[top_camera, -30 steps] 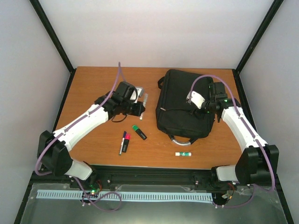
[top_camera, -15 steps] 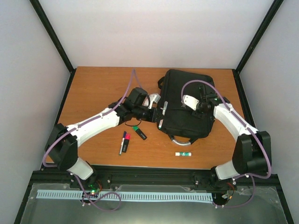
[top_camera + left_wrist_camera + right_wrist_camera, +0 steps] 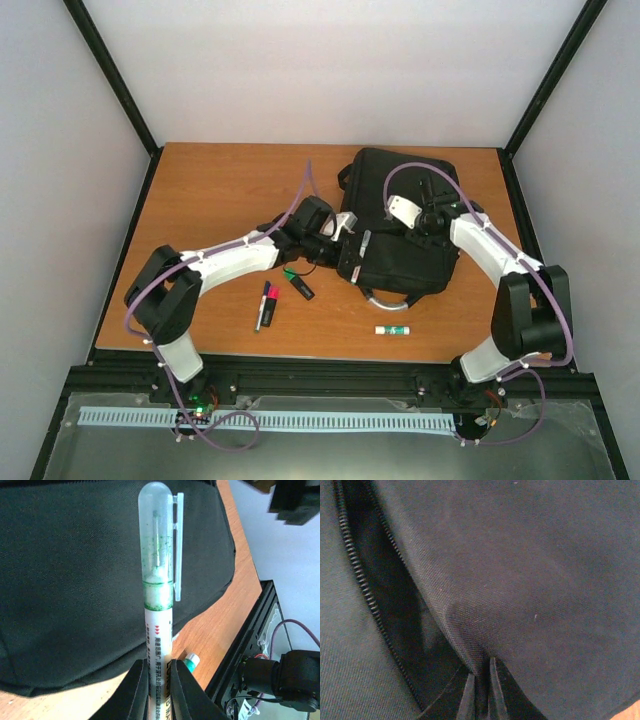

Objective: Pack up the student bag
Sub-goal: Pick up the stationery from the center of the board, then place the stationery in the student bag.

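Note:
The student bag (image 3: 395, 245) is a large black backpack lying flat on the right half of the table, its grey handle (image 3: 385, 297) towards me. My left gripper (image 3: 350, 237) is shut on a white pen with a clear cap (image 3: 159, 575), held over the bag's left edge; the pen (image 3: 365, 243) points across the bag. In the left wrist view the black fabric (image 3: 70, 580) fills the space behind the pen. My right gripper (image 3: 480, 682) is shut on a raised fold of the bag's fabric (image 3: 470, 630), right beside the open zip (image 3: 355, 565).
Two dark markers, one with a pink cap (image 3: 266, 303), and a green highlighter (image 3: 297, 283) lie on the wood left of the bag. A white and green stick (image 3: 393, 329) lies near the front edge, below the bag. The table's black front rail (image 3: 245, 645) is close.
My left arm has swung right, carrying the pen from the table's middle to the bag's left edge. My right gripper has moved onto the bag and closed on its fabric.

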